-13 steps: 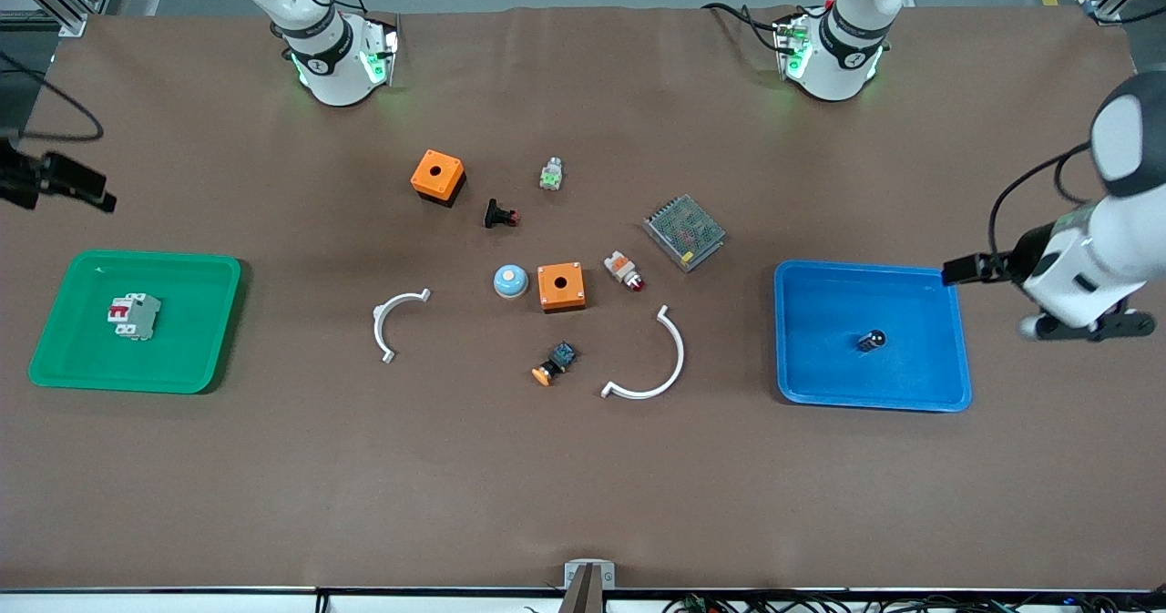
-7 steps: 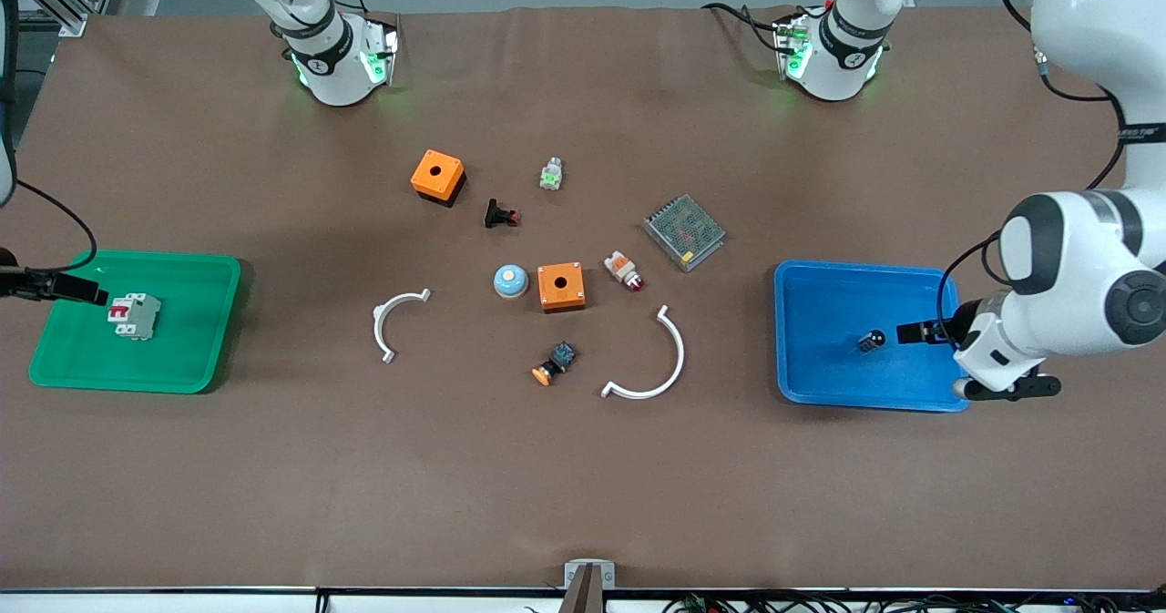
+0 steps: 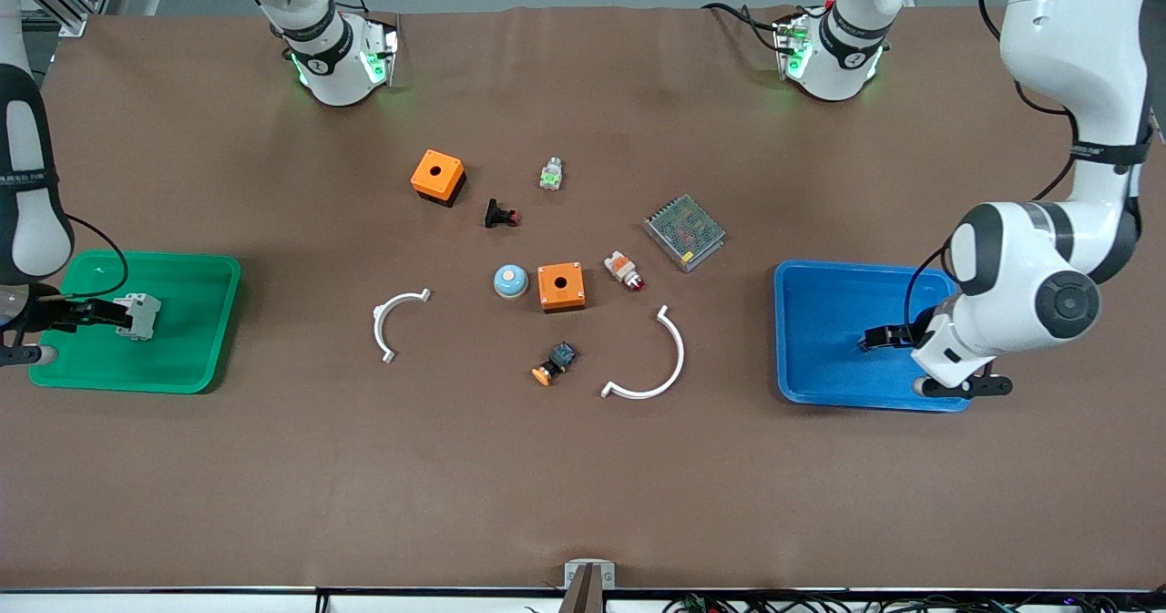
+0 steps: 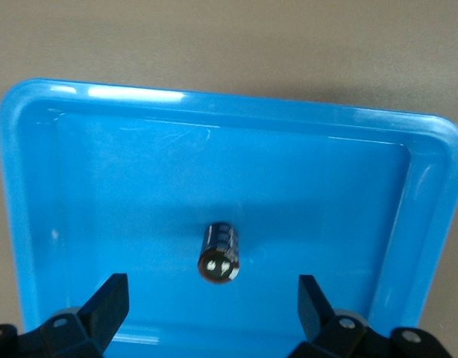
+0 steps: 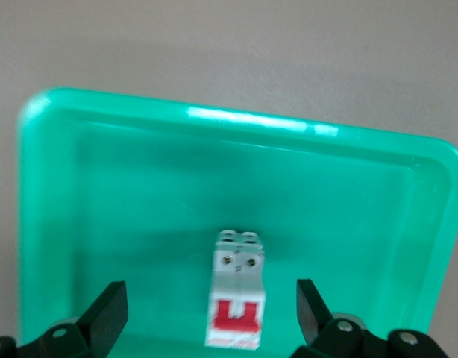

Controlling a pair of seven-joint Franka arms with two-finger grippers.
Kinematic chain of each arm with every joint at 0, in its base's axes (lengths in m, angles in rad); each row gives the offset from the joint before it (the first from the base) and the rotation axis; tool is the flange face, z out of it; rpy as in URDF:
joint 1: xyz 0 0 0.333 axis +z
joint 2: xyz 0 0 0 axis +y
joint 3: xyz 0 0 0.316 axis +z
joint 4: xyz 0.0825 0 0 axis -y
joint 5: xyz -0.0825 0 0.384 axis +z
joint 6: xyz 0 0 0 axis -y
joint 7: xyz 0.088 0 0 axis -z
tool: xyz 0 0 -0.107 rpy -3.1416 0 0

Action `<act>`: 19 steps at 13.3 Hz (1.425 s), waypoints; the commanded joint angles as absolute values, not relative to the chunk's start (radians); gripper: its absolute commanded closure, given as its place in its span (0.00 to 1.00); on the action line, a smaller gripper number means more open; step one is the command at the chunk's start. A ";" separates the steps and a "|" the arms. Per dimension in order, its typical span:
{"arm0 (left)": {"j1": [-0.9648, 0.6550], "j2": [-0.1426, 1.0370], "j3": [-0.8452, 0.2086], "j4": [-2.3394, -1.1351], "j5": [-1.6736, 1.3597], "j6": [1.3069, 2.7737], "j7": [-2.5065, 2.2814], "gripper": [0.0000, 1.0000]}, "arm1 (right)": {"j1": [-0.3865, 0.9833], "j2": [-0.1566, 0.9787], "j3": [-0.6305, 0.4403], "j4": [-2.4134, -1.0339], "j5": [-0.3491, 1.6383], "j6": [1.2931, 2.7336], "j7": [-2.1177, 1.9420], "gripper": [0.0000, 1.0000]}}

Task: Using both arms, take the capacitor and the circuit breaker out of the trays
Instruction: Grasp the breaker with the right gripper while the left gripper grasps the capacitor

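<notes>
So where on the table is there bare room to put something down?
Bare table runs nearer the camera than the white arcs. The middle is crowded around the orange box. Each tray, green and blue, has a gripper over it.

brown table (image 3: 273, 467), green tray (image 3: 196, 378), blue tray (image 3: 820, 394), scattered parts

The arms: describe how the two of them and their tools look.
Both arms, the left arm and the right arm, are glossy white with rounded segments, black joint rings and thin black cables. Their bases glow green. The left tool and the right tool each have two black wedge-shaped fingers.
</notes>
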State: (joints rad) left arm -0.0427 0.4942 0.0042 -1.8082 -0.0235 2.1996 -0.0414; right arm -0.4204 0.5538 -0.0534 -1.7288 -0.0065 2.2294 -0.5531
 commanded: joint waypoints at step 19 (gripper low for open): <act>-0.046 0.517 0.008 -1.927 -0.021 2.388 -0.046 0.79 | -0.324 0.525 -0.035 -1.613 0.031 1.955 -0.490 1.00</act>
State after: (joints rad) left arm -0.0429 0.5228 0.0056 -1.9322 -0.0234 2.3862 -0.0412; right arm -0.4116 0.5976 -0.0316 -1.6757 0.0252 2.1122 -0.6046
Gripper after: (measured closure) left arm 0.661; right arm 0.599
